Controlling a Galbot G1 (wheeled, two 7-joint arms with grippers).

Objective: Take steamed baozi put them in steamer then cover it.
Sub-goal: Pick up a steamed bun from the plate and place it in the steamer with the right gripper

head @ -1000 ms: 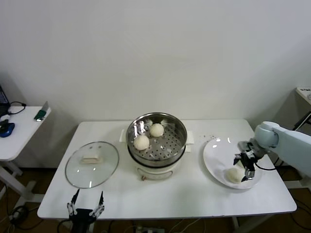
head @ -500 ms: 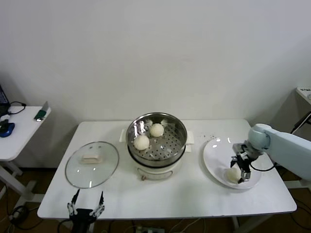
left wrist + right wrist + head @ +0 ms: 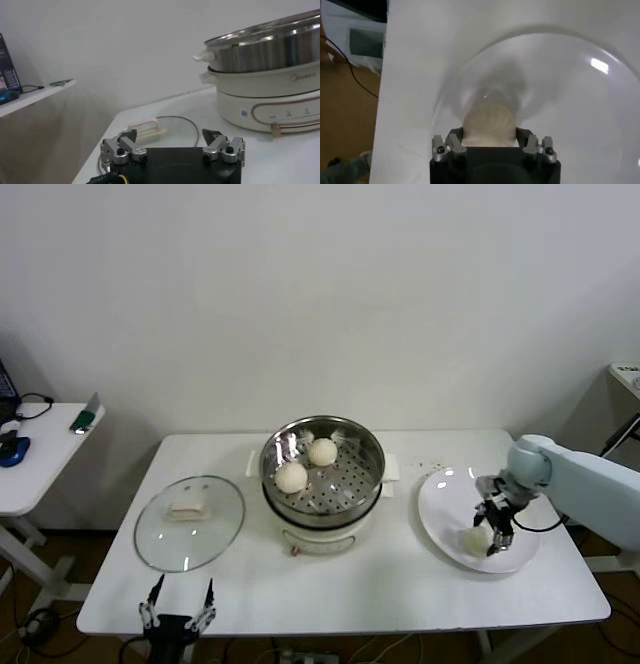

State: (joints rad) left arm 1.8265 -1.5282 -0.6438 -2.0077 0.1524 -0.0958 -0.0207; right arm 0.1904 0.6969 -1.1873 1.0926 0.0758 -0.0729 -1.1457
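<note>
Now the right gripper (image 3: 484, 536), wide apart a second ago, is clamping a baozi (image 3: 475, 538) on the plate (image 3: 440, 519); lifting toward the steamer (image 3: 322, 469), holding two buns, seems next. The right wrist and head views are showing bun (image 3: 489, 124) between fingers. Left gripper (image 3: 177, 604) is idling open near the cover (image 3: 190, 522).

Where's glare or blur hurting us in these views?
Head view: bright reflections on the steamer inner wall and the plate rim; baozi stay readable. Right wrist view: specular spot on the plate, and the baozi between the right gripper fingers looks soft. Left wrist view: steamer sharp, cover low contrast.
</note>
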